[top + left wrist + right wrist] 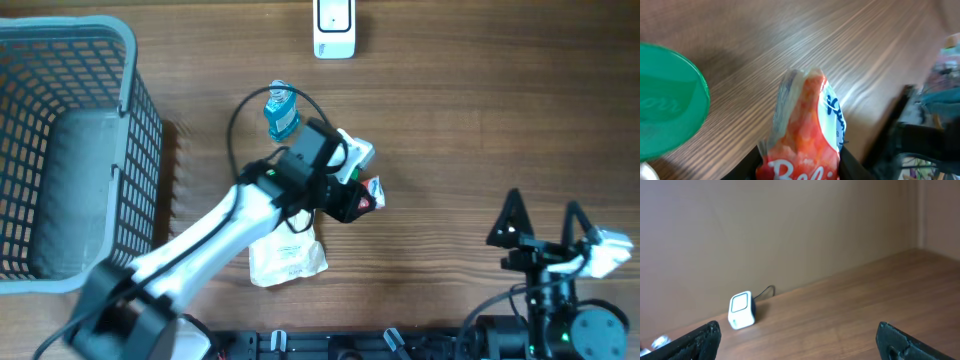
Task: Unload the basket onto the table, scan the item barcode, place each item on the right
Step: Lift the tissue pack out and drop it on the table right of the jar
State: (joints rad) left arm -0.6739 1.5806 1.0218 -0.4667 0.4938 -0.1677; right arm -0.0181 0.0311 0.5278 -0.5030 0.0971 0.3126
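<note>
Looking down from above, you see the left arm stretched across the table (450,110) toward its middle. The left gripper (356,198) is partly closed, its jaws pinching a red snack packet (374,190). In the left wrist view the packet (805,125) stands up out of the jaws, crumpled, with white lettering low on its red face and a blue-and-white strip down its right edge. You cannot tell whether it touches the wood or is lifted clear.

The scanner (334,28) sits at the far edge of the table, well apart from the packet and a little to its left. The right wrist camera sees it too, with a cable (765,291) running off behind it.

Just beyond the left gripper lies a blue bottle (282,112). A white pouch (288,255) lies flat nearer to you, partly under the arm. A grey basket (130,120) fills the left side. A blurred green disc (667,120) crowds the left of the left wrist view.

The right gripper (545,222) hovers over the near right corner, jaws spread wide, nothing between them.
</note>
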